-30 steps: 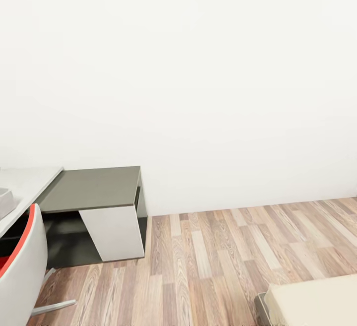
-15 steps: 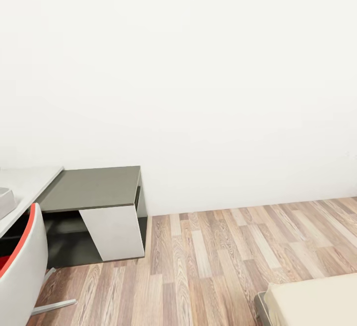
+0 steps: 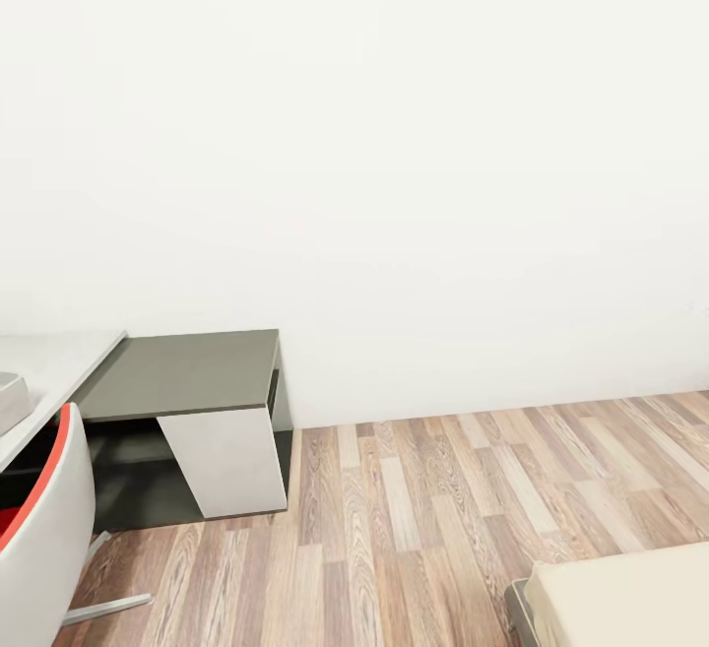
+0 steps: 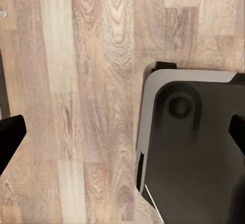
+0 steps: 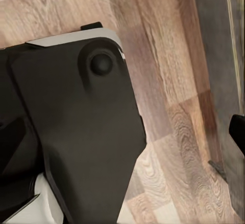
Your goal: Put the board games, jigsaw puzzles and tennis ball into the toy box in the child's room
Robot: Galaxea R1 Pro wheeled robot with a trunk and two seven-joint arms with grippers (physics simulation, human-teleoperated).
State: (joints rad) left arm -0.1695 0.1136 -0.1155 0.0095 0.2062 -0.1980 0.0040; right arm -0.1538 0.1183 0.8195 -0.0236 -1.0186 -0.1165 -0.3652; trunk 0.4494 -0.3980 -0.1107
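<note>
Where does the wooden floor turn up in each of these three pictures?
Head view: the wooden floor spans the lower part, between the table's dark side unit and the bed.
Left wrist view: the floor lies beside the robot's dark base.
Right wrist view: the floor lies beside that base.
Shared landmark: the dark base, in both wrist views.

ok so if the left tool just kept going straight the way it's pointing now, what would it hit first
Judging by the left wrist view, the left tool points down, its fingertips spread wide with nothing between them. About half the line lands on the wooden floor, half on the robot's own dark base. The base looks nearer, so probably that first, though depth is unclear.
</note>
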